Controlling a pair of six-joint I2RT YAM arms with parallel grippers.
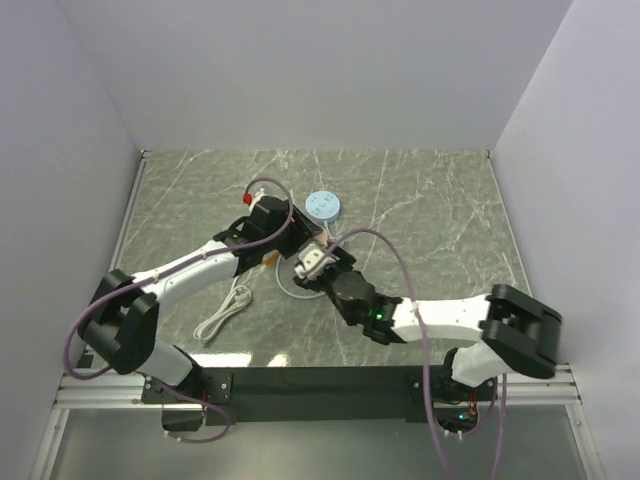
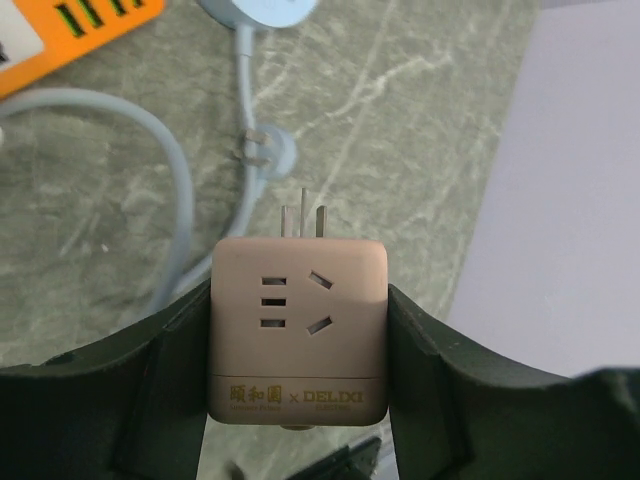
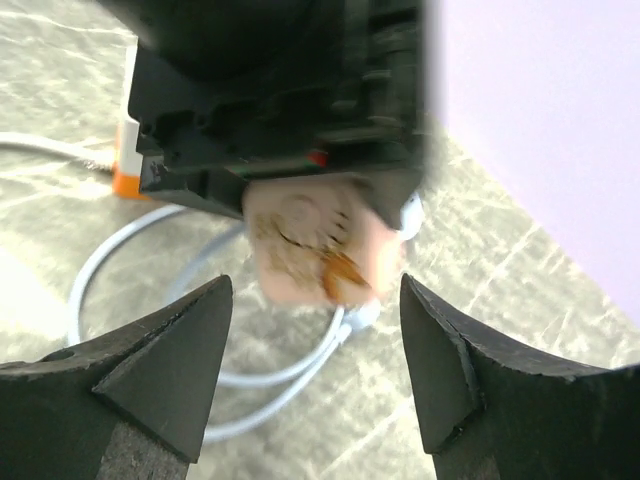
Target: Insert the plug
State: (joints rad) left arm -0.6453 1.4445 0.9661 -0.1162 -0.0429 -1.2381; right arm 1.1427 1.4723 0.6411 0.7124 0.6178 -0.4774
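**Inspector:** Firstly, the overhead view. What sits where?

**Assistant:** Both arms reach to the middle of the marble table [image 1: 440, 200]. The left pincer [image 1: 296, 243] and right pincer [image 1: 322, 268] meet tip to tip around a pale adapter [image 1: 312, 260]. A blue disc [image 1: 322, 205] lies just behind them. A white cord [image 1: 225, 315] lies beside the left arm, well apart from the rest.

**Inspector:** Left wrist view?

**Assistant:** The left pincer [image 2: 298, 310] is clamped on the adapter [image 2: 298, 340], with a finger [image 2: 160, 380] pressed against each side. The adapter's socket face is toward the camera and its prongs point away. The blue plug [image 2: 268, 150] lies on the table just beyond those prongs, apart from them (its own pins point toward the left of the frame). Its blue cable [image 2: 175, 190] loops off to the left. An orange power strip [image 2: 80, 30] shows in the upper-left corner.

**Inspector:** Right wrist view?

**Assistant:** The right pincer [image 3: 315, 295] stands open and holds nothing. The adapter [image 3: 320, 240] is blurred. It hangs ahead of the gap, under the black left pincer [image 3: 280, 90], and I cannot tell whether it touches either finger. The blue cable [image 3: 100, 260] loops on the table below.
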